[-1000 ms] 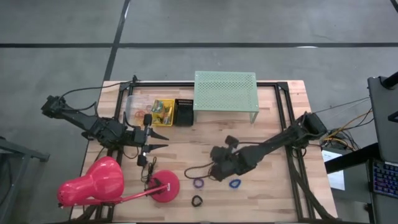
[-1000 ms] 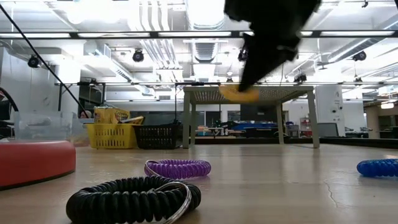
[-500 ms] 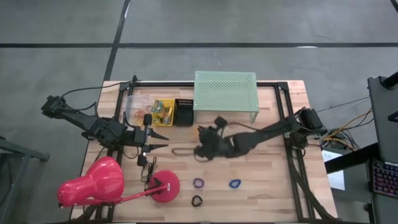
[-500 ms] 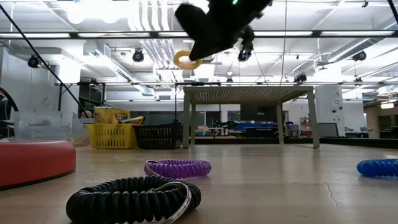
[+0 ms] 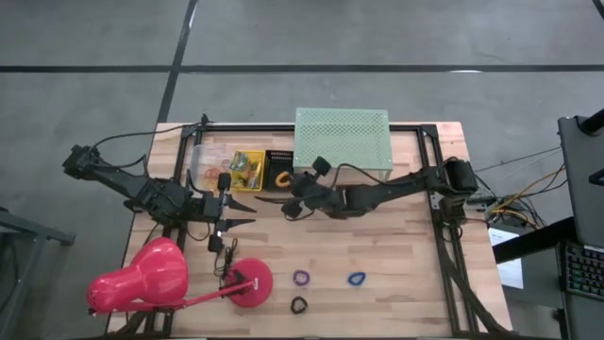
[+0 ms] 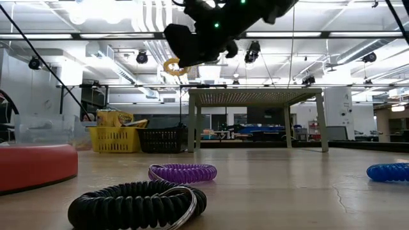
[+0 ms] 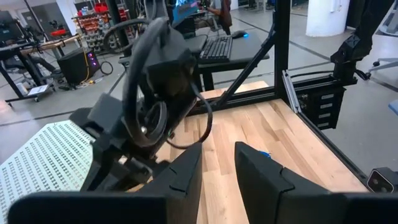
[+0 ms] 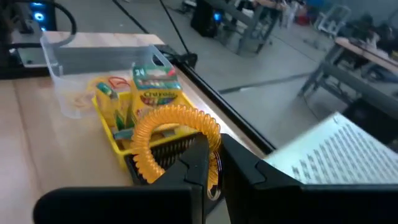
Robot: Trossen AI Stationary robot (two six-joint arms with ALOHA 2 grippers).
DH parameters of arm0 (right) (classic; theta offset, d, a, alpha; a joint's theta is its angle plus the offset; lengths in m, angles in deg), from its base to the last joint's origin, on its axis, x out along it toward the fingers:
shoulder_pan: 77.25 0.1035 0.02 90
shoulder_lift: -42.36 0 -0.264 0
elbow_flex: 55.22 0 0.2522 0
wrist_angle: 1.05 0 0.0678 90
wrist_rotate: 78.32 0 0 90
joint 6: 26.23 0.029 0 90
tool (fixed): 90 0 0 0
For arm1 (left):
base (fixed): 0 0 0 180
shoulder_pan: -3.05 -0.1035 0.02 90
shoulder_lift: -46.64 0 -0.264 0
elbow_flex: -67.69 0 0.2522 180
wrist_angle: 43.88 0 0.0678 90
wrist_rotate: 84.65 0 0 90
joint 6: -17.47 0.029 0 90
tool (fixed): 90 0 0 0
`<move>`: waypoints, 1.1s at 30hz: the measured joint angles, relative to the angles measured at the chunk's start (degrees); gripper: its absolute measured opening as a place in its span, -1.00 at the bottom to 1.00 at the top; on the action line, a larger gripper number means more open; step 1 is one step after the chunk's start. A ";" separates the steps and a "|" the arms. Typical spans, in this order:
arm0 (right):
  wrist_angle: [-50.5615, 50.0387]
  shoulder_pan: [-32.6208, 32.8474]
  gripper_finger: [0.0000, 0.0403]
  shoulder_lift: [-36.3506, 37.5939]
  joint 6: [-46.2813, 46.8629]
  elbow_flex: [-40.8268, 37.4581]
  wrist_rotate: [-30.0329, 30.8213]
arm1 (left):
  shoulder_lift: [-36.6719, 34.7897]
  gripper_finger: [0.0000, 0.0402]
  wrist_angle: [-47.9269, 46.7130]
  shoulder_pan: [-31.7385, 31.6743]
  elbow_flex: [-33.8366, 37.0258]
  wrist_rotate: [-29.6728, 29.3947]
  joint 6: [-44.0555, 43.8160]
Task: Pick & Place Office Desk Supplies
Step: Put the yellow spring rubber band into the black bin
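Fingers of the left gripper stand partly apart with nothing between them, hovering high over the left side of the table, just beyond the pink desk lamp; this arm waits and has not moved in the last second. Next along, at the back of the table, sit a clear tub, a yellow basket holding a crayon box, and a black basket just beside the mint-green shelf.

In that second, the right gripper has swung from the front of the table, near the loops lying there, up and back to hang over the black basket. Its fingers are pinched shut on the orange ring loop, which hangs well clear of the wood in the low view. That puts the carry close to done; by my reading only the lowering and release remain for this item.

Towards the front, 3 loops lie on the wood waiting: a purple loop, a black loop and, furthest right, a blue loop.
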 joint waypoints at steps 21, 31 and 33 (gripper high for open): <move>22.62 1.24 -0.89 -16.87 -5.49 4.40 10.13 | -0.04 -0.51 -0.18 0.00 0.00 0.00 0.14; 19.41 0.87 -0.89 -17.00 -4.19 5.42 6.65 | -0.02 -0.51 -0.28 -0.02 0.00 -0.02 0.11; 17.83 0.58 -0.89 -17.00 -2.11 5.47 4.78 | -0.02 -0.51 -0.27 -0.02 0.00 -0.02 0.11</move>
